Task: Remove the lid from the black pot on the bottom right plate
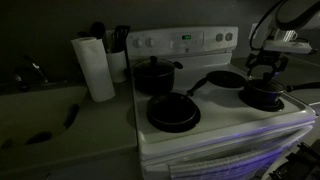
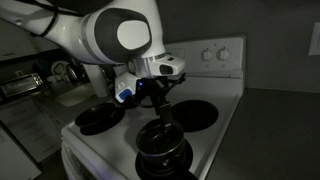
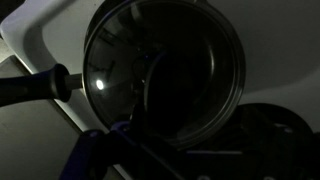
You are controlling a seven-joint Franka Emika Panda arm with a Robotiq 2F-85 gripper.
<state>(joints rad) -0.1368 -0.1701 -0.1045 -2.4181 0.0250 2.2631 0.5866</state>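
**Lid (image 3: 150,60) beneath the claw (image 2: 162,118), seemingly on its pot (image 1: 263,97)**

It fills the wrist view straight below the claw, lying level, probably so a plain upward pull frees it. The pot's handle (image 3: 35,88) sets the long axis: level, running out to one side of the claw. The jaws stand wide and don't hold the lid.

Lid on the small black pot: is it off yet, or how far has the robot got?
Done: the gripper hangs right over the black pot. In hand: it sits close above the lid, which fills the wrist view, but it stands open and doesn't grip the knob. Left: the lid looks seated on the pot, so lifting it off is not yet done.
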